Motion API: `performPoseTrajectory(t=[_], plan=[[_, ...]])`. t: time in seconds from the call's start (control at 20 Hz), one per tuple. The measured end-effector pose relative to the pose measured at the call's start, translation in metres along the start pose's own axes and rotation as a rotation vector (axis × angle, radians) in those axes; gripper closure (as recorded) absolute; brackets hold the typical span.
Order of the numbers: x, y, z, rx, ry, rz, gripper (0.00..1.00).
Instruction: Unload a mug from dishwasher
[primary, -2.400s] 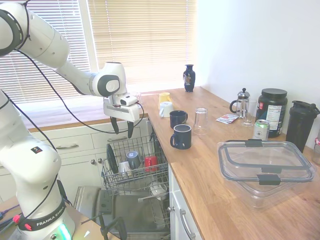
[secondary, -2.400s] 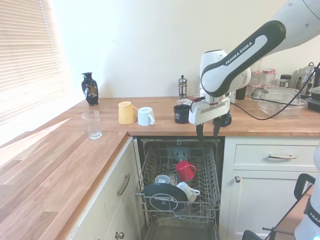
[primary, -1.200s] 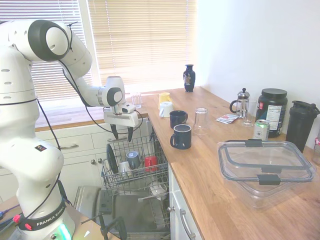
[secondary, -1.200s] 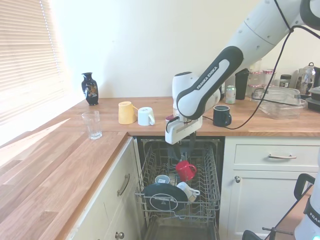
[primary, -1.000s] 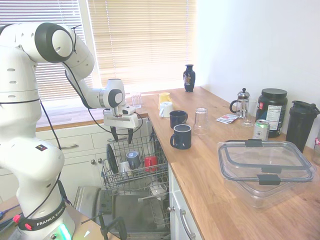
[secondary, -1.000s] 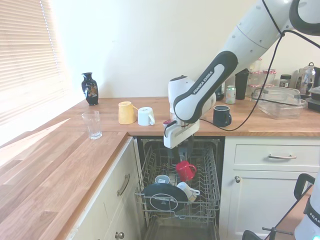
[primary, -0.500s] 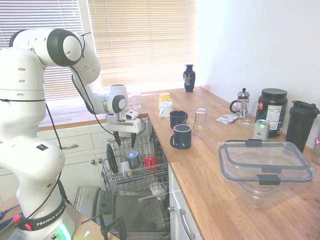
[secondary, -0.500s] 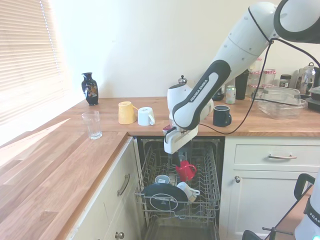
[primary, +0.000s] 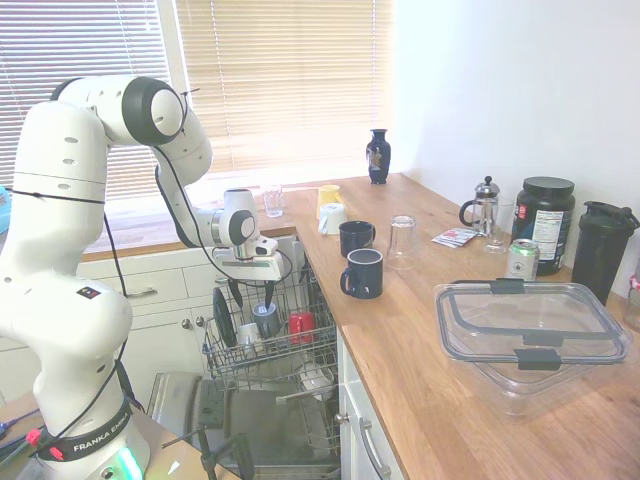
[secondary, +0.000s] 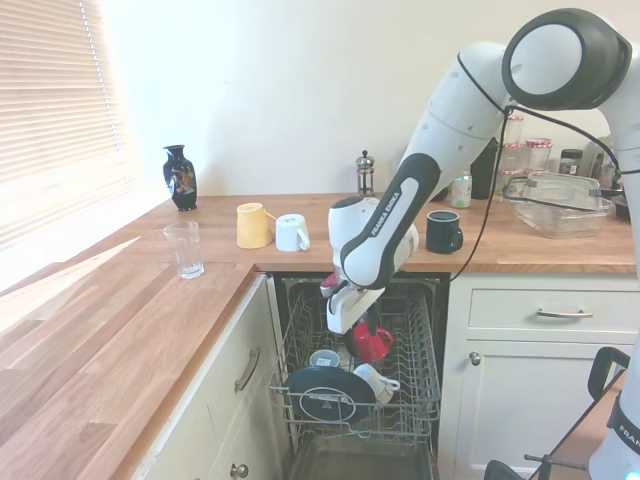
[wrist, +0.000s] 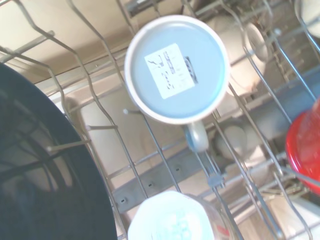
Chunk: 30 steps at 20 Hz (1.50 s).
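The mug (primary: 266, 320) is slate grey-blue and stands upside down in the dishwasher's wire rack (primary: 225, 362). The wrist view looks straight down on the mug's base (wrist: 176, 67), which carries a white sticker, with its handle (wrist: 196, 137) to one side. My gripper (primary: 252, 302) hangs open just above the mug, its fingertips dipping to the rack's top edge and touching nothing. In the second exterior view the gripper (secondary: 354, 336) is low over the rack, next to the red cup (secondary: 373, 342). The mug (secondary: 323, 358) sits just left of the cup.
The rack also holds a black plate (secondary: 325, 385), a white mug (secondary: 376, 381) and the red cup (primary: 301, 324). The steel-lined door (primary: 262, 425) is folded down below. Two navy mugs (primary: 362, 272), a glass (primary: 402, 240) and a clear tub (primary: 532, 330) stand on the wooden counter.
The gripper has come down from counter height and shifted over the rack, and now hovers right above the grey-blue mug. Nothing in the rack has moved.
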<state>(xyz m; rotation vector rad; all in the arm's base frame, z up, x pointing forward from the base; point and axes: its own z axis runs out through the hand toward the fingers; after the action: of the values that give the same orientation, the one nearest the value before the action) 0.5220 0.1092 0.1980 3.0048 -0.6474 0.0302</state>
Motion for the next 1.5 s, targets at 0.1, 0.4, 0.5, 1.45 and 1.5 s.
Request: performPoseTrajectory(t=[0.1, 0.4, 0.5, 1.45, 1.5], plan=[[0.001, -0.001, 0.003, -0.001, 0.004, -0.023, 0.0], [0.011, -0.011, 0.029, -0.011, 0.004, -0.047, 0.0], [0.013, -0.02, 0.033, -0.007, 0.008, -0.056, 0.0], [0.026, -0.059, 0.102, -0.029, -0.03, -0.089, 0.0], [0.028, -0.061, 0.105, -0.028, -0.028, -0.094, 0.0]])
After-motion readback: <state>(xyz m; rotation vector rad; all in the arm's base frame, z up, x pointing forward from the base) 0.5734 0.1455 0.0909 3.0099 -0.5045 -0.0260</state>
